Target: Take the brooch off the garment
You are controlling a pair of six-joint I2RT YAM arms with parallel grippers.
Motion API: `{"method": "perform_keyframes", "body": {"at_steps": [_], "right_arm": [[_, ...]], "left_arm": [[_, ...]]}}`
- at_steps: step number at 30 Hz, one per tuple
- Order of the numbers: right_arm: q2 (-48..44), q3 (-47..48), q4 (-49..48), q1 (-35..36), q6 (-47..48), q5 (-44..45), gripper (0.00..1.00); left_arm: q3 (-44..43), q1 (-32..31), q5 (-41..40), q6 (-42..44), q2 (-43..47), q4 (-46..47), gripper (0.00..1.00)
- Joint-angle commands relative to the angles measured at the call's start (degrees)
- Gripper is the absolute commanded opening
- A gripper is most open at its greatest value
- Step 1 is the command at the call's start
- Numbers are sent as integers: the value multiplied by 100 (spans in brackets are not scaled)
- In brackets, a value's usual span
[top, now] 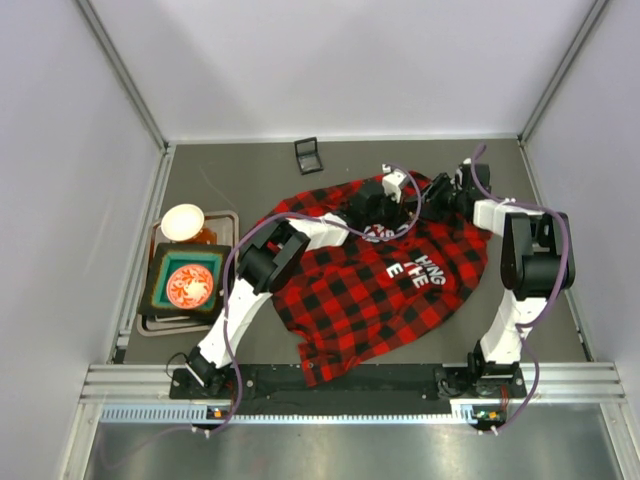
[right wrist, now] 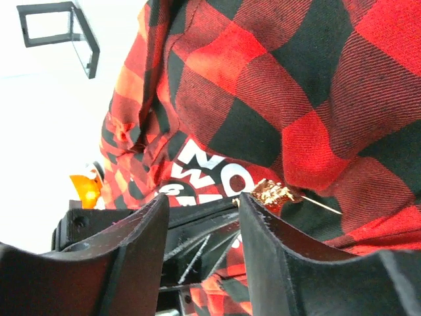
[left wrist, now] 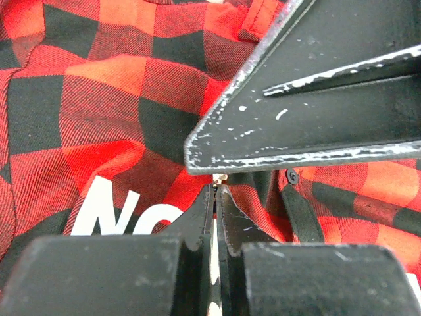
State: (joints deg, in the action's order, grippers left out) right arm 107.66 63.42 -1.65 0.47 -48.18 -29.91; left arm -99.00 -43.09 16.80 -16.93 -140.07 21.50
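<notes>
The brooch (right wrist: 273, 192) glints gold and sparkly, a thin pin jutting toward 4 o'clock, and lies on the garment (right wrist: 316, 85) near its white lettering. The left gripper (left wrist: 216, 189), closed tight, seems to pinch its edge; the right gripper (right wrist: 204, 207) stands parted just beside it. At the garment's 11 o'clock a black box (top: 308, 155) sits on the table (top: 230, 170); at 9 o'clock a tray (top: 150, 325) carries a white bowl (top: 182, 221) and a green square dish (top: 187, 283).

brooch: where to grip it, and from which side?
Grip the brooch by its sparkly head, not the thin pin trailing away from it. Come from the lettering side, opposite the pin; the open right gripper sits just beside that end.
</notes>
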Motion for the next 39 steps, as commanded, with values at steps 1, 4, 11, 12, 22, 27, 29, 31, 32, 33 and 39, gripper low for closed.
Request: {"method": "perform_keyframes", "body": {"at_steps": [1, 4, 11, 12, 22, 27, 29, 31, 32, 33, 39], "right_arm": [[10, 4, -336, 14, -279, -33, 45], [-60, -40, -170, 15, -209, 108, 42], [-210, -277, 42, 23, 98, 425, 47], [-210, -277, 16, 23, 151, 399, 47], [36, -251, -344, 23, 90, 108, 49], [106, -251, -354, 32, 81, 56, 49], [80, -286, -397, 32, 63, 29, 49], [28, -330, -406, 32, 55, 12, 50], [1, -347, -406, 23, 81, 20, 50], [-34, -400, -398, 23, 81, 20, 50], [-157, -620, -468, -29, 90, -32, 52]], "left_arm": [[-268, -147, -388, 497, 367, -514, 0], [-391, -191, -502, 585, 349, -716, 2], [-480, -200, -572, 664, 375, -963, 3], [-480, -200, -572, 664, 375, -972, 3], [-734, -270, -388, 656, 322, -1227, 14], [-928, -279, -37, 524, 287, -1367, 24], [-946, -270, 34, 436, 279, -1332, 30], [-998, -270, 139, 357, 252, -1306, 32], [-1007, -270, 166, 322, 243, -1288, 34], [-1007, -270, 183, 304, 243, -1271, 35], [-920, -270, 508, 146, 226, -1148, 40]]}}
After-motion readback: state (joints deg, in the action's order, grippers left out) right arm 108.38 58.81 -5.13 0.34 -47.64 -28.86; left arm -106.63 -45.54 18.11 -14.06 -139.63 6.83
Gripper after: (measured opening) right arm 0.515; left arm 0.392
